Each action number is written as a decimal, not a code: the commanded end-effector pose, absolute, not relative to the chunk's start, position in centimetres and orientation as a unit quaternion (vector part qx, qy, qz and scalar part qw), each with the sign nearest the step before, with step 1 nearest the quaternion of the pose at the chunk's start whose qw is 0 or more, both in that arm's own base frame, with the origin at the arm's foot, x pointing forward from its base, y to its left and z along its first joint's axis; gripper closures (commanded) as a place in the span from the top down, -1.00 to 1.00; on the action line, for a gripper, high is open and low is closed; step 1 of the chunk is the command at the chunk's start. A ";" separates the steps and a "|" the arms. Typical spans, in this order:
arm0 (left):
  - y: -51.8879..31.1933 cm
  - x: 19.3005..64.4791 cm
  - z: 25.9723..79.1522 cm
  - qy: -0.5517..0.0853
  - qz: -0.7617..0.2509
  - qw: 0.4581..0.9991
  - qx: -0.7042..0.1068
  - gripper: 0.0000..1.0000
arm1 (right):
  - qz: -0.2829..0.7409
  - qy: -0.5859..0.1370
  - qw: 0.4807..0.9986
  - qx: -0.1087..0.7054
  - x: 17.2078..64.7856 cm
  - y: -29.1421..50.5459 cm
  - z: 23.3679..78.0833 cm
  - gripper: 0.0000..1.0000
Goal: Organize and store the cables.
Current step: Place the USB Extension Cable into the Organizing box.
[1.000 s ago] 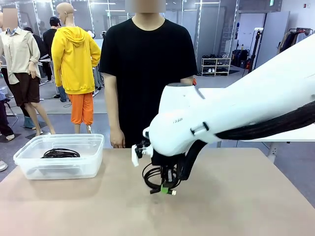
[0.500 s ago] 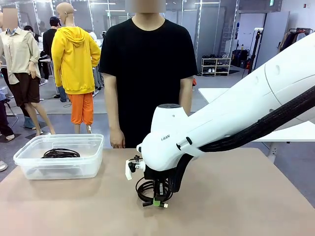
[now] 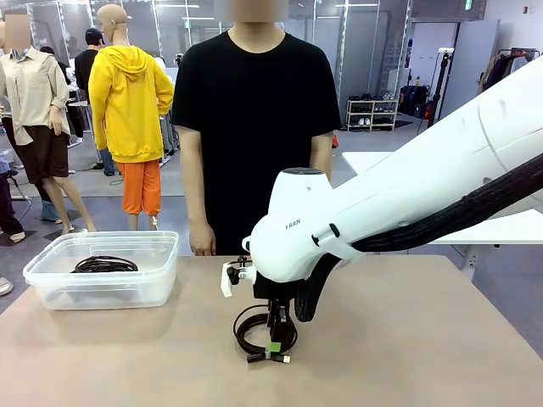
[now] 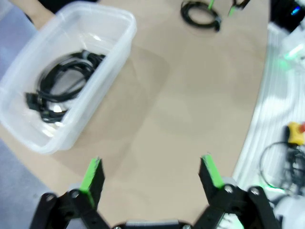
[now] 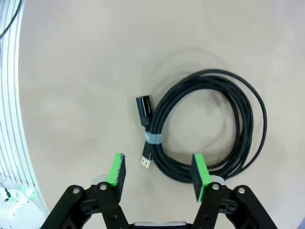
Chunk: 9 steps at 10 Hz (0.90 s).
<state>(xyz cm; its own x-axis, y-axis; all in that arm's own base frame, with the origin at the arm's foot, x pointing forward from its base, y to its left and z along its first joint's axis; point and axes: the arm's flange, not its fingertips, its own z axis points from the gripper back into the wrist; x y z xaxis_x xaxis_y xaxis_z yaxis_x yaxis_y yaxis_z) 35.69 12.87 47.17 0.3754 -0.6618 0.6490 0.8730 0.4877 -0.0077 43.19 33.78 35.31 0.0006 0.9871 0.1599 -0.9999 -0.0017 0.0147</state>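
Here the right end effector (image 5: 158, 176) stands part open over the coiled cable (image 5: 205, 126) lying on the counter (image 5: 71, 71), gripping nothing; it should lift straight up, clearing the loops without snagging.

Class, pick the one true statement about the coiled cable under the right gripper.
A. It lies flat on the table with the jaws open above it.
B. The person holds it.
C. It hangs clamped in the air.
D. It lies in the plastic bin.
A: the coiled cable lies flat on the table, and the right gripper has its jaws apart over the coil's edge.
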 end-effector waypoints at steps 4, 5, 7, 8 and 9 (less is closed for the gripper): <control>3.0 37.6 49.6 -0.251 -0.525 0.799 -0.151 1.00 | 0.651 -0.152 0.736 0.108 39.9 19.7 40.0 1.00; 0.3 38.5 49.7 -0.239 -0.532 0.799 -0.146 1.00 | 0.636 -0.178 0.742 0.115 39.4 16.2 40.7 1.00; -6.4 40.5 49.3 -0.214 -0.553 0.794 -0.135 1.00 | 0.612 -0.217 0.749 0.131 38.2 9.4 41.5 1.00; -10.1 40.9 48.8 -0.195 -0.561 0.795 -0.126 1.00 | 0.597 -0.237 0.754 0.140 37.1 5.5 41.9 1.00; -13.0 41.0 48.2 -0.191 -0.566 0.793 -0.122 1.00 | 0.587 -0.255 0.756 0.140 36.1 2.1 42.0 1.00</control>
